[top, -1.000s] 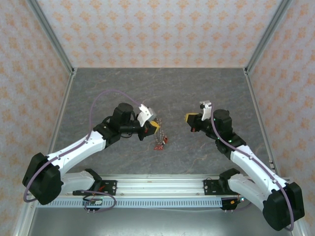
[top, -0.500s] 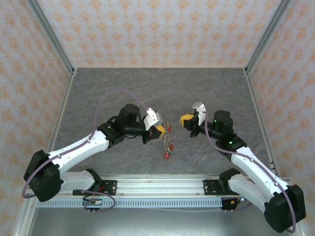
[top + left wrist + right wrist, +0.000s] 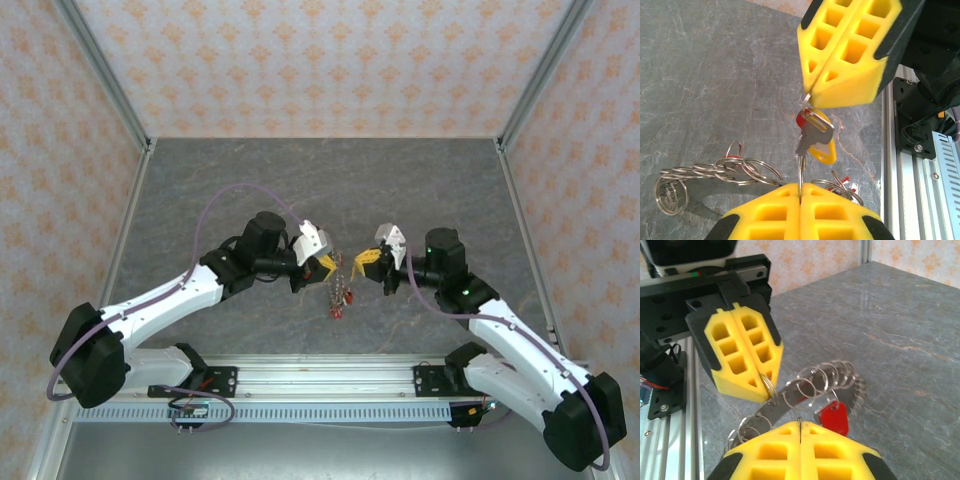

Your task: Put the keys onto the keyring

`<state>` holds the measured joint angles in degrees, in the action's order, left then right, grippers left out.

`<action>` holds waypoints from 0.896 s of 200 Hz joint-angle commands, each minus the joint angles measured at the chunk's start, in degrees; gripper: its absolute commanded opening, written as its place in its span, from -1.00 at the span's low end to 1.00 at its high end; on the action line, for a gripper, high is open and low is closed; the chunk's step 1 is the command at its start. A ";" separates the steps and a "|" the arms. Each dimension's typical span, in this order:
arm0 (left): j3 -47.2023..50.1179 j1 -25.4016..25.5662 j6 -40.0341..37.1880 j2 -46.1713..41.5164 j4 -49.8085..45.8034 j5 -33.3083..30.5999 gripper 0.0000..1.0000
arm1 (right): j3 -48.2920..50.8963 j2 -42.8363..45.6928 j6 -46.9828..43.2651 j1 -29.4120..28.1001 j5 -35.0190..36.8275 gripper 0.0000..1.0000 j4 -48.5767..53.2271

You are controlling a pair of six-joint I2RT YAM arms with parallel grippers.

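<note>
My left gripper (image 3: 325,265) and right gripper (image 3: 366,266) nearly meet tip to tip above the table's middle. A bunch of rings and red-headed keys (image 3: 340,298) hangs between them. In the left wrist view my left gripper (image 3: 800,186) is shut on a thin split ring (image 3: 800,172). Opposite it, the right gripper (image 3: 809,97) pinches a thin ring that holds a silver key (image 3: 812,136) with a red head and a yellow tag. In the right wrist view my right gripper (image 3: 800,424) is shut on thin metal. Beyond it hangs the flat toothed keyring (image 3: 782,401), threaded with several split rings and a red key (image 3: 834,418).
The aluminium rail (image 3: 320,375) with the arm bases runs along the near edge and shows close to the grippers in the left wrist view, rail (image 3: 905,165). Patterned walls and metal posts (image 3: 105,75) enclose the grey marbled table (image 3: 330,180).
The left gripper has moved slightly right, still holding the bunch of keys. The right gripper has moved left until the two tips almost touch.
</note>
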<state>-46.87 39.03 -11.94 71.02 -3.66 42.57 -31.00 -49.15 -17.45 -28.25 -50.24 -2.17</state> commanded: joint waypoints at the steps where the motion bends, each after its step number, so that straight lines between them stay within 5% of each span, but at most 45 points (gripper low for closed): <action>1: -2.35 0.44 -0.27 0.24 1.51 -0.89 -1.00 | -2.55 -0.63 -0.75 -0.67 -3.91 -1.00 -0.98; 78: -2.78 0.52 0.69 1.33 2.34 -1.47 -1.00 | -2.57 -3.55 0.94 -2.31 -6.28 -1.00 -5.58; 179: -3.14 0.52 0.78 1.37 1.86 -1.10 -1.00 | -1.62 -5.76 -0.30 -5.35 4.21 -1.00 -8.38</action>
<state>-47.75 39.03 -11.84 73.17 -3.64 41.32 -32.16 -54.89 -16.38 -33.26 -49.12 -9.04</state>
